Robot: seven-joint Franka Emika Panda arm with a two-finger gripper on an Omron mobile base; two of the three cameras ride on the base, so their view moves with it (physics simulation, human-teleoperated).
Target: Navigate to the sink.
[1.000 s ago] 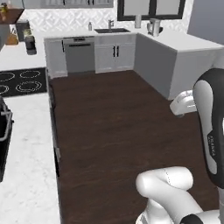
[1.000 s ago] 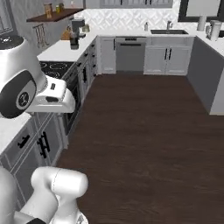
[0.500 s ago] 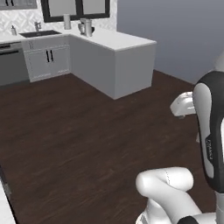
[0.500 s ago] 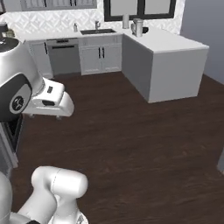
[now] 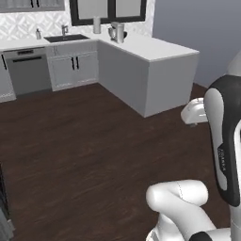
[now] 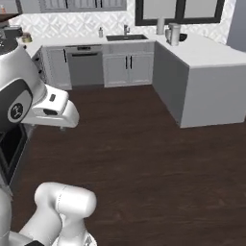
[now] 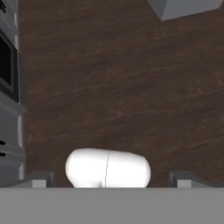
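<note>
Sink (image 5: 66, 38) is sitting far ahead in the back counter (image 5: 155, 49), faucet (image 6: 126, 30) behind it. Gripper (image 7: 107, 183) is hanging over dark wood floor (image 7: 122, 83), fingers (image 7: 39, 180) spread wide, holding nothing.

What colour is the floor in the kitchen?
Dark brown wood grain. The floor shows best in the hand view.

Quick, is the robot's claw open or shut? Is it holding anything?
Gripper: open, fingertips far apart, holding nothing.
</note>
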